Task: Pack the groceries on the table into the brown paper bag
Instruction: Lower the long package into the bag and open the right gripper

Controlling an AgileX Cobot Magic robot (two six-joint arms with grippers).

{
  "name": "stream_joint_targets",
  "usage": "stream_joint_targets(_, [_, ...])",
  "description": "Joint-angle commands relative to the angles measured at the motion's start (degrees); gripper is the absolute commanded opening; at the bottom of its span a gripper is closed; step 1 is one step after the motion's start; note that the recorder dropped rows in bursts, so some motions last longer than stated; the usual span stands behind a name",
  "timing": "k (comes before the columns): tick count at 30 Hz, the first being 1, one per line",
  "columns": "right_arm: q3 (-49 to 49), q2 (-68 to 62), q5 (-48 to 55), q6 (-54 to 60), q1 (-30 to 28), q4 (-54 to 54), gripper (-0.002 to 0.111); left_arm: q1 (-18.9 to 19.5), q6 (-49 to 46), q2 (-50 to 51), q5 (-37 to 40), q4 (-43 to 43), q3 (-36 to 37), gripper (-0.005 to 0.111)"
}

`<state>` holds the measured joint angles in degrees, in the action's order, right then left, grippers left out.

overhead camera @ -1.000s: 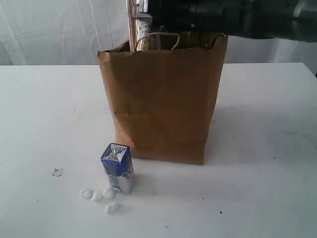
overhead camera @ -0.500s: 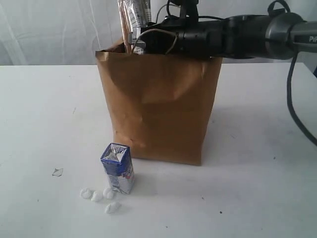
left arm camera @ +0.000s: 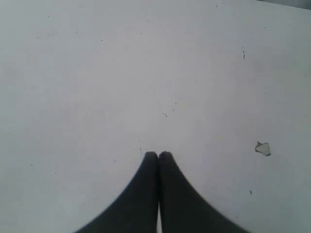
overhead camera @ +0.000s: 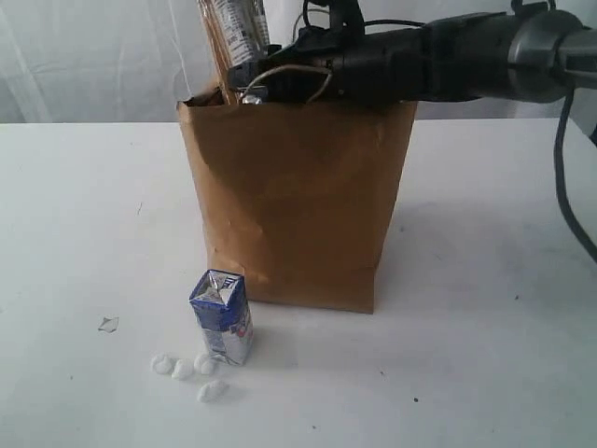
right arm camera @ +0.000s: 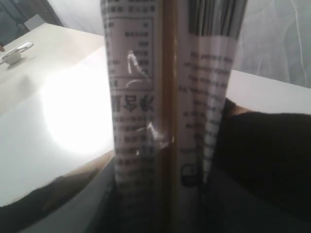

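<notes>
the long packet [overhead camera: 233,33] stands nearly upright, its lower end inside the left side of the brown paper bag [overhead camera: 298,215] and its printed top poking well above the rim. the right gripper [overhead camera: 266,89] reaches across the bag mouth from the right and looks clamped on the packet; in the wrist view a dark finger [right arm camera: 257,145] presses its side. so the step in hand is putting this packet into the bag. next it likely needs lowering until it rests inside, then letting go. the small blue-white carton [overhead camera: 222,315] waits upright on the table [overhead camera: 485,327], near the bag's near-left corner, beside some white crumbs [overhead camera: 187,366]. the left gripper [left arm camera: 158,156] hangs over bare table, jaws together, holding nothing.
</notes>
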<state>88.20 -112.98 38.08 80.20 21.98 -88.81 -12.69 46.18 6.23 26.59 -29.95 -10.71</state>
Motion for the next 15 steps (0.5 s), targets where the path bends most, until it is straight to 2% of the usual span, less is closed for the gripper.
stream_joint_targets(1, [0.4, 1.3, 2.0, -3.7, 0.2, 3.7, 0.044, 0.0, 0.1, 0.1, 0.0, -0.5, 0.3, 0.000])
stream_joint_targets(2, [0.4, 1.3, 2.3, -4.0, 0.2, 4.1, 0.051, 0.0, 0.1, 0.1, 0.0, -0.5, 0.3, 0.000])
stream_joint_targets(6, [0.4, 1.6, 3.3, -4.1, 0.2, 4.1, 0.064, 0.0, 0.1, 0.1, 0.0, -0.5, 0.3, 0.000])
stream_joint_targets(15, [0.4, 5.0, 9.5, -11.9, 0.2, 7.8, 0.065, 0.0, 0.1, 0.1, 0.0, -0.5, 0.3, 0.000])
